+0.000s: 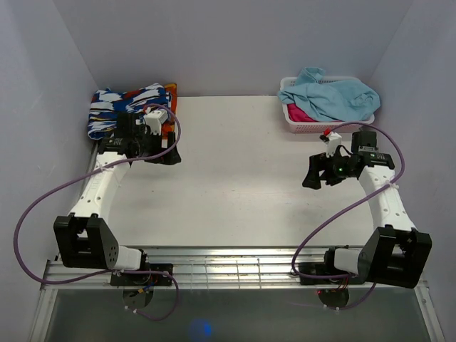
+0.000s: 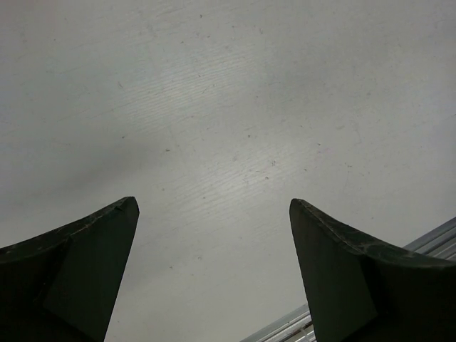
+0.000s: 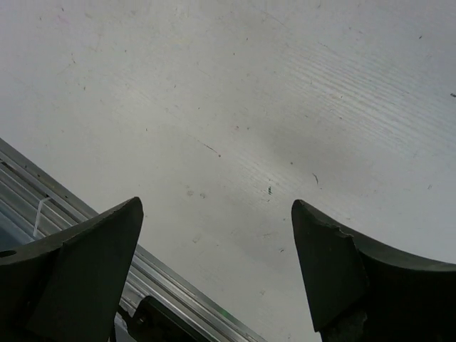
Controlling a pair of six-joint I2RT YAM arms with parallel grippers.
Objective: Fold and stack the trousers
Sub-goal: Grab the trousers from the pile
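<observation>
Trousers (image 1: 331, 94) lie bunched in the basket (image 1: 308, 129) at the far right, on top of a pink garment (image 1: 298, 114). We see the left gripper (image 2: 214, 206) spread wide, empty, over bare table (image 1: 235, 164) beside the patterned cloth (image 1: 117, 103). The right gripper (image 3: 217, 206) is the same, near the basket.

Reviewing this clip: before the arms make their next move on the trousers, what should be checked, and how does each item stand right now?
1. Left tool open and empty: ok; only bare table beneath it.
2. Right tool open and empty: ok.
3. Trousers on top and reachable: ok; they lie bunched over the basket, near the right arm.
4. Trousers free of the pink garment beneath: cannot tell.
5. Trousers laid flat for folding: not ok.
6. Folding space mid-table: ok; the patterned cloth sits at the far left corner.
</observation>
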